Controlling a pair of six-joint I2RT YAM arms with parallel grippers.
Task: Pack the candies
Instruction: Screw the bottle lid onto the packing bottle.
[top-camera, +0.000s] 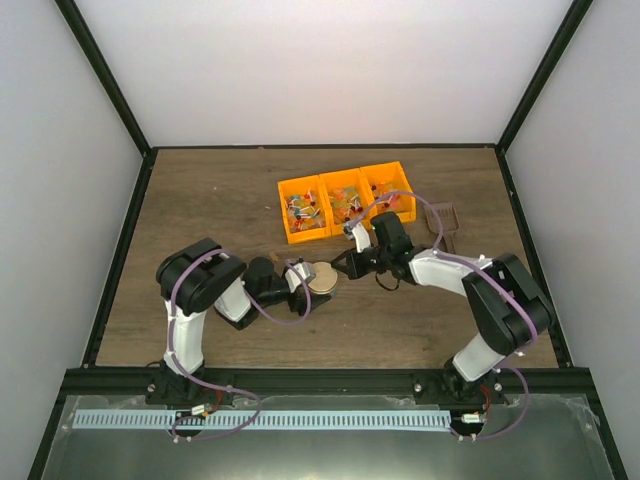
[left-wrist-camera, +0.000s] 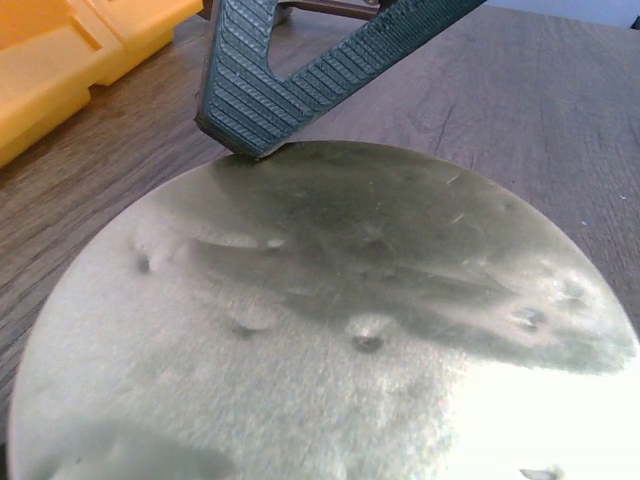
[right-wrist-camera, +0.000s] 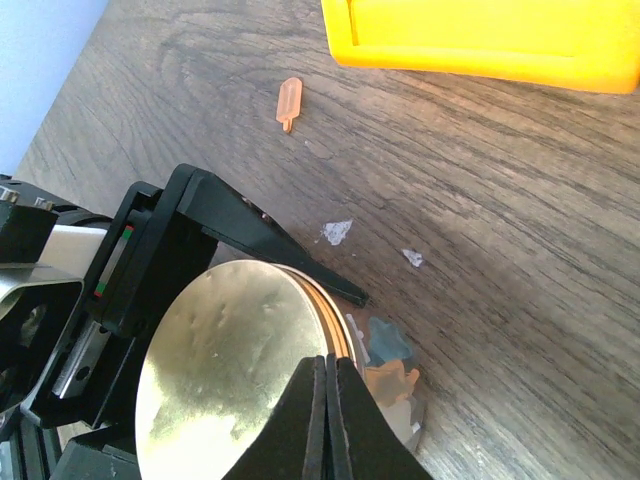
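Worktop (top-camera: 200, 200) of dark wood carries everything. On the left, the left pincer (top-camera: 318, 279) is clamped around a clear jar with a round gold lid (right-wrist-camera: 230, 370), 1 finger (right-wrist-camera: 300, 262) lying along its rim. The right pincer (left-wrist-camera: 250, 140) is pressed together, its tip touching the lid's edge. Most candies (top-camera: 307, 212) sit in 3 orange bins (top-camera: 284, 205) beyond; a few lie inside the jar under the lid. A brown scoop (top-camera: 443, 225) lies right of the bins.

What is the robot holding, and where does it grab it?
The left gripper clasps the clear jar by its sides, below the lid. The right gripper is shut, tips at the lid's edge, holding nothing.
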